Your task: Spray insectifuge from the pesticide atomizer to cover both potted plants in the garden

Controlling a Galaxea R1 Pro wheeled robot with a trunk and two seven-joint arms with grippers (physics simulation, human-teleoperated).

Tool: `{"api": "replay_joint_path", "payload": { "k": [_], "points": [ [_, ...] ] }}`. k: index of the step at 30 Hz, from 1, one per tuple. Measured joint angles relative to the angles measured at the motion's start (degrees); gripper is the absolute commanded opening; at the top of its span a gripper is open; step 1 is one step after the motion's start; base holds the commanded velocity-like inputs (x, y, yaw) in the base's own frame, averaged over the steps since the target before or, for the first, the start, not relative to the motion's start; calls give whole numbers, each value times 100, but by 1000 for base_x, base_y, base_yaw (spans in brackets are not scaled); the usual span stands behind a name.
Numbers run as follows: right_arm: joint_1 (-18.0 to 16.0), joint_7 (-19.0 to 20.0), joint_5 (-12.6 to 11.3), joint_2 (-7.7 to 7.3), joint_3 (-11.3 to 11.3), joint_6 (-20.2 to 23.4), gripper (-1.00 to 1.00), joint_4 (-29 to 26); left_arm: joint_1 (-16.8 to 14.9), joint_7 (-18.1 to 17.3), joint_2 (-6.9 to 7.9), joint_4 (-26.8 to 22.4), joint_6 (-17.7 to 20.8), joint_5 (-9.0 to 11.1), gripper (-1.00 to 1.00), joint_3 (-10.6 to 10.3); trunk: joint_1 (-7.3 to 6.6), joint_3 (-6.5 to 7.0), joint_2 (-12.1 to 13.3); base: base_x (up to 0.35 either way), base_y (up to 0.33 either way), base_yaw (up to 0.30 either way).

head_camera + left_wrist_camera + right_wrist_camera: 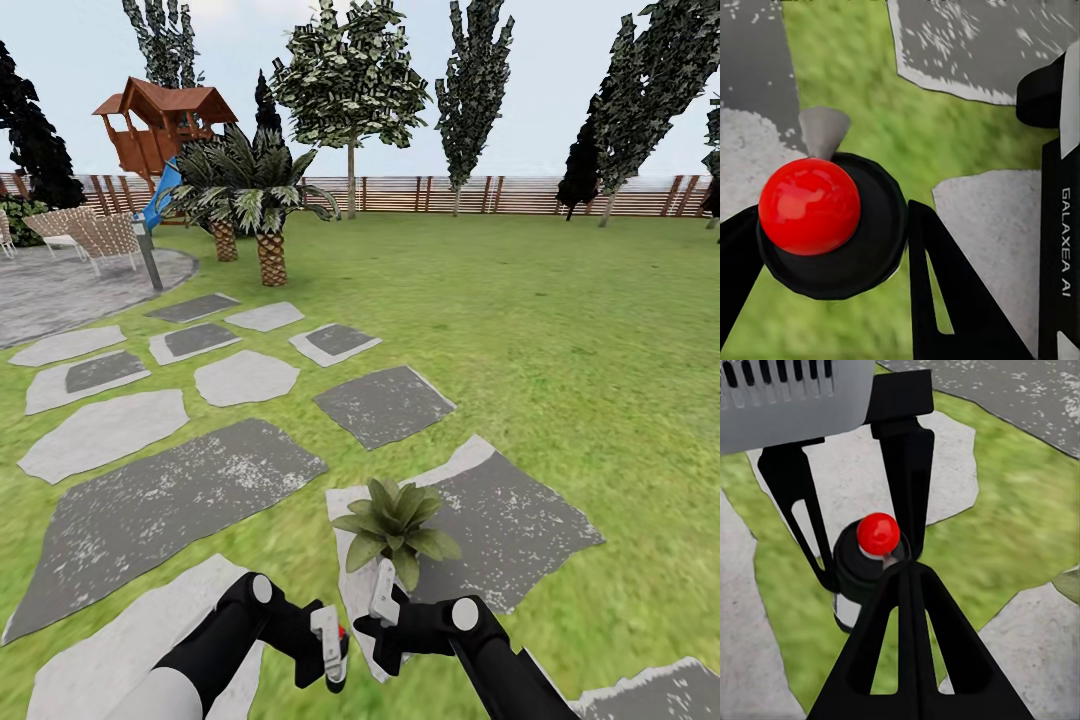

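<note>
Setting: garden [560, 330], green lawn crossed by grey and white stepping stones [170, 500], round paved patio [60, 290] far left, slatted wooden fence [500, 195] along the back.

Left hand [330, 650]: fingers pressed in on the pesticide atomizer [832, 225], a black round-bodied can with a red ball cap and a small grey nozzle cone. The left wrist view shows a black finger on either side of the body, touching it. Pickup step judged done.

Right hand [385, 610]: sits just beside the left one, close to the can's cap; in the right wrist view its dark fingers are together just below the red ball. It is closed.

Outward: one potted plant [395, 525], a green leaf rosette, stands on a grey stone just ahead of both hands. Pot hidden under the leaves. No whitish specks can be made out on the leaves, so no insectifuge confirmed on it.

Status: atomizer in hand and brought near the first plant; spraying of this plant, and then the second plant, judged still to do.
</note>
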Motion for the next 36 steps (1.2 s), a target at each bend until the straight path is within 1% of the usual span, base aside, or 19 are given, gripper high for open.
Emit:
{"api": "replay_joint_path", "payload": {
  "k": [1,5,8,22,27,36],
  "points": [
    [0,0,0,1,-1,0,-100,0,0,0,-1,0,-3,22,-100,1,0,0,0,0,0,0],
    [1,0,0,-1,-1,0,-100,0,0,-70,-3,3,-137,233,-100,-8,0,0,0,0,0,0],
    [1,0,0,-2,-2,0,-100,0,0,-105,2,6,-211,297,-100,-8,0,0,0,0,0,0],
    [1,0,0,1,-1,0,-100,0,0,-110,-3,7,-223,321,-100,-9,0,0,0,0,0,0],
    [0,0,0,-2,-5,0,-100,0,0,-110,-64,3,-223,316,-100,-8,0,0,0,0,0,0],
    [0,0,0,-1,-3,0,-100,0,0,-110,-82,-2,-223,317,-100,-7,0,0,0,0,0,0]
  ]
}}
